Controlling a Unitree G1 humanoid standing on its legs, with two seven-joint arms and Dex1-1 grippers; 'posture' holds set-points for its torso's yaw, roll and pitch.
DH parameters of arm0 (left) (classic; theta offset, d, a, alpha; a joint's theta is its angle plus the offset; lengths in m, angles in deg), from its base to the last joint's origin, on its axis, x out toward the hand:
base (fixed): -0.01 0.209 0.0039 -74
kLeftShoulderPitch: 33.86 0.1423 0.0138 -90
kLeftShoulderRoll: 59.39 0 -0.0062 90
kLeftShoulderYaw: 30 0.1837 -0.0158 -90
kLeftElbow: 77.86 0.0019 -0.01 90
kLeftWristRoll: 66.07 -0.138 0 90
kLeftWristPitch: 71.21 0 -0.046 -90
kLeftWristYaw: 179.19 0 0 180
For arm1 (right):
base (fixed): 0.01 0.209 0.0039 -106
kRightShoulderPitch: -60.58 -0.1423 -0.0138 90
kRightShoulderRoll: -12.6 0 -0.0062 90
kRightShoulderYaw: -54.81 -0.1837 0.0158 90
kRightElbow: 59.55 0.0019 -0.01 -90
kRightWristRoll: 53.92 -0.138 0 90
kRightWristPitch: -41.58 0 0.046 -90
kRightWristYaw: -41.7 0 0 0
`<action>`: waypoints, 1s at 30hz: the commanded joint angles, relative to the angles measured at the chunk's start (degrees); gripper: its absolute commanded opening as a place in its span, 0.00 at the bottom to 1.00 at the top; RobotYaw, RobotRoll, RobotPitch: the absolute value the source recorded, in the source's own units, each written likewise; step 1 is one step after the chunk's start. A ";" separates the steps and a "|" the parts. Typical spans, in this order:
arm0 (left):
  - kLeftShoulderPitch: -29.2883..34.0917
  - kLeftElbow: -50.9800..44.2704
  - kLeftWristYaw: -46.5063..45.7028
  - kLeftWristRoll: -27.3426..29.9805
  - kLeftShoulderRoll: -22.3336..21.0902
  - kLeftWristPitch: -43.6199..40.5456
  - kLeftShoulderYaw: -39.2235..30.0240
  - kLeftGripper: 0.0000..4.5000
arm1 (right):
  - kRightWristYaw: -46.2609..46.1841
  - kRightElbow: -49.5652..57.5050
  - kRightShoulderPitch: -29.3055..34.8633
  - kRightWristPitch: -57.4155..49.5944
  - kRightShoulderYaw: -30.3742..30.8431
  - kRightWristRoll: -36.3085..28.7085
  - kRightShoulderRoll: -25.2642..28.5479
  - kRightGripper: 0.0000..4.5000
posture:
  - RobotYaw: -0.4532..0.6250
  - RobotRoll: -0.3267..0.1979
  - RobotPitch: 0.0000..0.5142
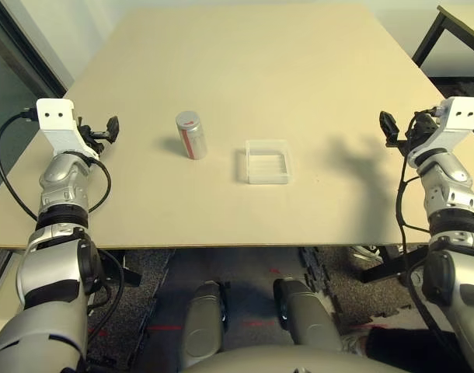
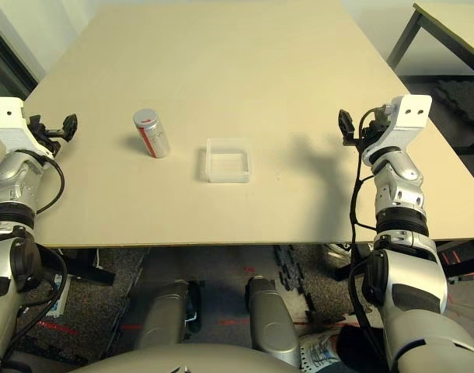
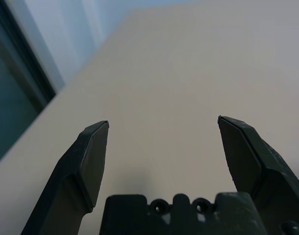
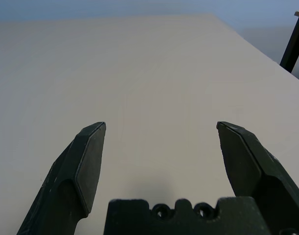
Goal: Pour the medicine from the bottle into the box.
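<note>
Both arms are hovering apart over the table, nothing grasped.
The bottle is standing upright near the table's centre, with the box lying just beside it at its 4 o'clock, not touching. The left gripper, at the bottle's 9 o'clock, and the right gripper, at the box's 3 o'clock, are keeping their fingers spread wide and empty.

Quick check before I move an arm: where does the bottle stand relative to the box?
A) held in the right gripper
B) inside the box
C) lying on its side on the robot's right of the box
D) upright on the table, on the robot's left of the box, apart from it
D: the bottle stands upright on the table, with bare tabletop between it and the box to its right.
</note>
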State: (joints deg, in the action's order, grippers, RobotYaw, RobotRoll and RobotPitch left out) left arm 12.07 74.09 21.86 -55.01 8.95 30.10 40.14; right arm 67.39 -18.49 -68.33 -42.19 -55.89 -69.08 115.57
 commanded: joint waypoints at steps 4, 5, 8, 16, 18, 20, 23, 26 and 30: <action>0.24 3.82 -0.88 -1.11 0.64 0.98 0.52 0.99 | 0.05 2.91 2.22 -0.28 -0.43 -0.94 -0.08 1.00 | 0.36 0.62 0.22; -0.35 3.89 -0.64 -1.07 1.00 1.09 0.64 0.99 | -0.01 2.93 1.99 -0.31 -0.56 -0.99 0.21 1.00 | 0.36 0.62 0.22; -1.20 3.81 0.25 -0.83 1.77 1.39 0.86 0.99 | -0.14 2.96 1.83 -0.11 -0.89 -1.22 0.80 1.00 | 0.35 0.62 0.20; -1.96 -3.01 13.35 1.63 2.14 -1.61 2.43 0.99 | 2.88 7.25 2.77 -4.17 0.73 -2.30 0.62 1.00 | 0.37 0.62 0.20; -0.74 -5.89 17.69 2.47 1.80 -4.02 2.89 0.99 | 4.63 10.33 3.80 -7.02 1.65 -2.84 0.50 1.00 | 0.37 0.62 0.18; 0.50 -9.77 22.59 3.86 1.20 -8.14 3.50 0.99 | 7.54 14.59 4.72 -11.00 2.88 -3.77 1.11 1.00 | 0.37 0.62 0.17; 3.73 -19.02 30.86 6.35 -0.11 -16.10 5.61 0.99 | 13.48 22.84 6.50 -18.78 5.93 -5.44 3.07 1.00 | 0.36 0.62 0.17; 6.35 -25.64 36.87 7.45 -1.71 -22.77 8.04 0.99 | 18.16 30.02 8.14 -25.49 9.04 -6.30 5.51 1.00 | 0.36 0.62 0.17; 7.60 -29.94 41.28 7.42 -2.52 -26.85 10.53 0.99 | 20.73 38.05 8.73 -34.15 11.17 -8.70 6.89 1.00 | 0.35 0.62 0.16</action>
State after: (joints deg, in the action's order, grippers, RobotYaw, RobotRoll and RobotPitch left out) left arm 18.86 46.15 61.40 -48.13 7.11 5.20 49.18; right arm 87.15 16.56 -60.13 -72.99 -45.96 -76.42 121.89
